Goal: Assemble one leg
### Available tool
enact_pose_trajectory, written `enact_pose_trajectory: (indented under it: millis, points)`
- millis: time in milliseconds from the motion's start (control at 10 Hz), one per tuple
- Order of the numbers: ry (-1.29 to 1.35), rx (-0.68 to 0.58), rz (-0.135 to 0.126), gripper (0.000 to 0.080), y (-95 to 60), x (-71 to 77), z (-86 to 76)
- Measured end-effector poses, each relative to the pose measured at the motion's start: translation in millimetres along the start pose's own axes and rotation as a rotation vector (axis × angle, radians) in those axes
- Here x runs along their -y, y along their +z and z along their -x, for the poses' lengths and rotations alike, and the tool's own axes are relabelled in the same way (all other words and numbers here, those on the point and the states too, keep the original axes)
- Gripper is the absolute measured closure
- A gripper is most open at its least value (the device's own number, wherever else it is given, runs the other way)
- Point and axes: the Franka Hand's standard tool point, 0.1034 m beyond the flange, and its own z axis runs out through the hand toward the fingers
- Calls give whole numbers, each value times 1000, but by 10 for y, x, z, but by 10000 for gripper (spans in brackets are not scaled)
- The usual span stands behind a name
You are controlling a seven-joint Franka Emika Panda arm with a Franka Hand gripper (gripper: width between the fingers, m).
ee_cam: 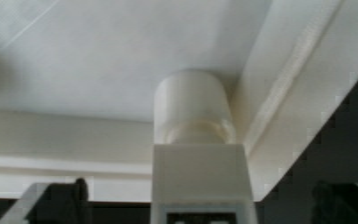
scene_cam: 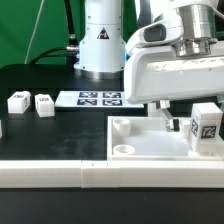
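Gripper above the panel's right side, leg between its fingers, round end toward panel, grip cannot be told

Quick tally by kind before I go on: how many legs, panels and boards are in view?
Legs: 5, with three on the exterior view's left, one at its right, and one between the fingers of the gripper, at
Panel: 1
Marker board: 1
Total: 7
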Motion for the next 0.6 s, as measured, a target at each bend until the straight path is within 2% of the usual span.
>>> enact_pose_trajectory:
  millis: [300,500,600]
  points:
    - [0,0,0,151,-1,-1,-2]
    - [0,23,-8,150,-141,2,-156]
    - [0,23,-12,150,-160,8,-239]
